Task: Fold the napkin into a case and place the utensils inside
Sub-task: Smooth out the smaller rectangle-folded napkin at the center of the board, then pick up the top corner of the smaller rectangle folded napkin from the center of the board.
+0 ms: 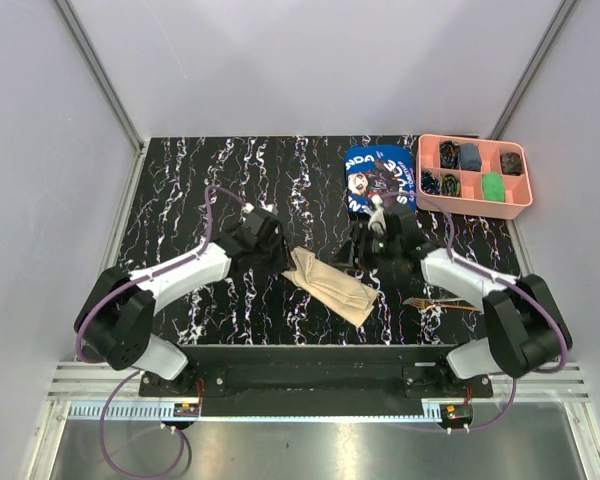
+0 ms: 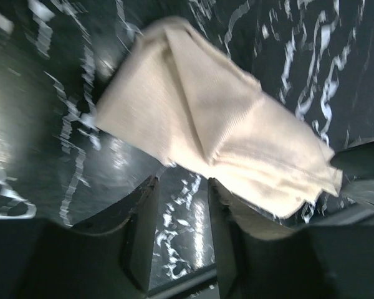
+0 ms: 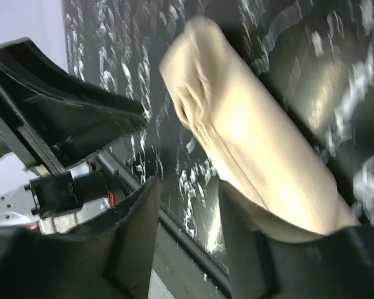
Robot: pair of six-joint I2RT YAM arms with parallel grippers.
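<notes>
The napkin (image 1: 330, 283) is a plain beige cloth folded into a narrow layered oblong case, lying slantwise on the black marbled table between my two grippers. It shows in the left wrist view (image 2: 206, 118) and in the right wrist view (image 3: 249, 131). My left gripper (image 1: 277, 255) is open and empty just left of its far end; in its wrist view (image 2: 181, 187) only bare table lies between the jaws. My right gripper (image 1: 355, 252) is open and empty just right of that end (image 3: 190, 193). Thin brown utensils (image 1: 442, 303) lie on the table right of the case.
A blue printed cloth (image 1: 380, 178) lies at the back right. A pink compartment tray (image 1: 518, 205) with small items stands at the far right corner. The table's front edge (image 1: 300, 350) runs close below the case.
</notes>
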